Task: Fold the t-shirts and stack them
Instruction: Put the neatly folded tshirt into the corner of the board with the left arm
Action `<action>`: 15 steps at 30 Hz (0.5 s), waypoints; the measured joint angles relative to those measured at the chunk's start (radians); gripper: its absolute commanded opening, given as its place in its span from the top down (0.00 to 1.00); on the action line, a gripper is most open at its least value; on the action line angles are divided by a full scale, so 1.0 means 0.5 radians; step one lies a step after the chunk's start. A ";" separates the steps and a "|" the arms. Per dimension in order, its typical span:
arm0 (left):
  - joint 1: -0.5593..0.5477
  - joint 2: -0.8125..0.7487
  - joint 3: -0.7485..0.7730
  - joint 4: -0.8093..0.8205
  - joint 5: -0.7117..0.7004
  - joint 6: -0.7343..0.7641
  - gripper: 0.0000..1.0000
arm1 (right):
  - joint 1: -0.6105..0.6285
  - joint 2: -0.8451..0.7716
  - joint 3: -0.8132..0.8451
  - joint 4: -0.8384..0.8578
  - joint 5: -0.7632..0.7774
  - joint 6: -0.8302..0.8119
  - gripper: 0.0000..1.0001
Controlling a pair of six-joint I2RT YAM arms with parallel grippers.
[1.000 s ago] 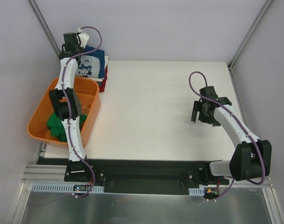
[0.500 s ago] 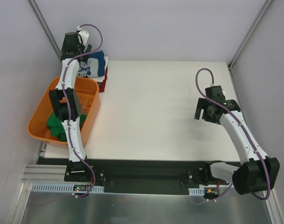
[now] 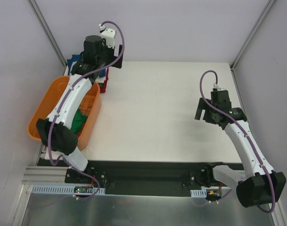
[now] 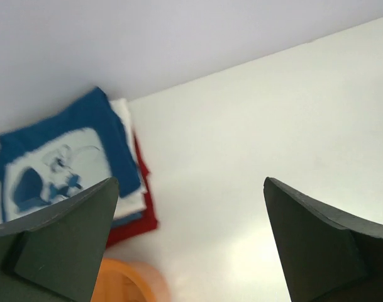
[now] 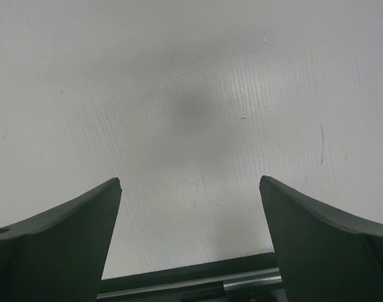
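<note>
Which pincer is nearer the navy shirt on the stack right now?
Left. The left pincer hovers open just beside the navy shirt; the right pincer is far across the table.

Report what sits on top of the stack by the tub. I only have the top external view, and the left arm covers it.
Observer: The left wrist view shows a navy shirt with a white cartoon print lying on top.
Operator: List what lies under it.
Observer: A white layer shows at the navy's edge, and a red shirt is at the bottom.
Operator: Confirm the left hand is empty.
Observer: Yes. The left hand is wide open, with nothing between its fingers.
</note>
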 measured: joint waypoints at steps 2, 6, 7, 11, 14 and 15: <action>-0.002 -0.192 -0.157 -0.002 0.143 -0.238 0.01 | 0.000 -0.055 -0.047 0.062 -0.020 -0.004 0.04; 0.002 -0.559 -0.552 -0.004 0.360 -0.651 0.01 | 0.000 -0.125 -0.137 0.140 -0.066 -0.004 0.04; -0.025 -0.645 -0.670 -0.005 0.377 -0.734 0.01 | 0.000 -0.134 -0.150 0.154 -0.083 -0.004 0.04; -0.246 -0.924 -1.161 0.000 0.332 -0.981 0.01 | 0.000 -0.188 -0.217 0.230 -0.190 -0.002 0.04; -0.430 -1.139 -1.614 -0.024 0.224 -1.156 0.01 | 0.000 -0.248 -0.286 0.278 -0.246 0.005 0.04; -0.469 -1.214 -1.753 -0.028 0.180 -1.210 0.01 | 0.000 -0.262 -0.304 0.294 -0.259 0.010 0.04</action>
